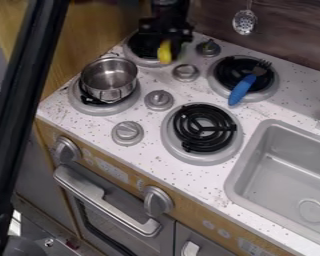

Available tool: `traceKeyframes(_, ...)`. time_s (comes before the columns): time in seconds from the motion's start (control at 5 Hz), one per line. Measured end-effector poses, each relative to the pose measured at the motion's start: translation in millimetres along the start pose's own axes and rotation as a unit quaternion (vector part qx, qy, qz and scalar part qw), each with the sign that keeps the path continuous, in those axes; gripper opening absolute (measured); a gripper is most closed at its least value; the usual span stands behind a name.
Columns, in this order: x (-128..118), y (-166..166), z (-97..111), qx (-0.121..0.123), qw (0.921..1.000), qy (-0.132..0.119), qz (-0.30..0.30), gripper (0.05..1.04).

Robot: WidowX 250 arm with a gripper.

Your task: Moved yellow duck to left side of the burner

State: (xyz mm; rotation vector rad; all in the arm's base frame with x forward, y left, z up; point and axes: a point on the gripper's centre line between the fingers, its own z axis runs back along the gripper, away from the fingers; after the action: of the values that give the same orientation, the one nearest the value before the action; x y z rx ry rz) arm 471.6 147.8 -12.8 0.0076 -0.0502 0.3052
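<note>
The black gripper (165, 36) hangs at the top of the camera view, over the back-left burner (133, 56). Directly below it is the yellow duck (164, 52), upright and narrow in outline, in front of the right part of that burner. The gripper hides the duck's top and much of the burner. Whether the duck is held or touches the stove cannot be made out.
A metal pot (109, 79) sits on the front-left burner. A blue-handled fork (241, 90) lies across the back-right burner. The front-right burner (203, 129) is bare. Knobs (158, 100) stand between burners; a grey sink (256, 150) is at right.
</note>
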Motion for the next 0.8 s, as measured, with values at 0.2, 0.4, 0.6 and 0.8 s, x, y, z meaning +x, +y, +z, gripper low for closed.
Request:
traceKeyframes(0.2,1,16,-20,0.009,0.9996,0.025,0.004,0.552)
traceKeyframes(0.4,-4,16,-31,0.009,0.9991,0.041,-0.005,0.605)
traceKeyframes(0.6,-18,17,-41,0.012,0.9970,0.072,-0.024,0.899)
traceKeyframes(0.8,-25,12,-26,0.017,0.9982,0.051,-0.028,0.999)
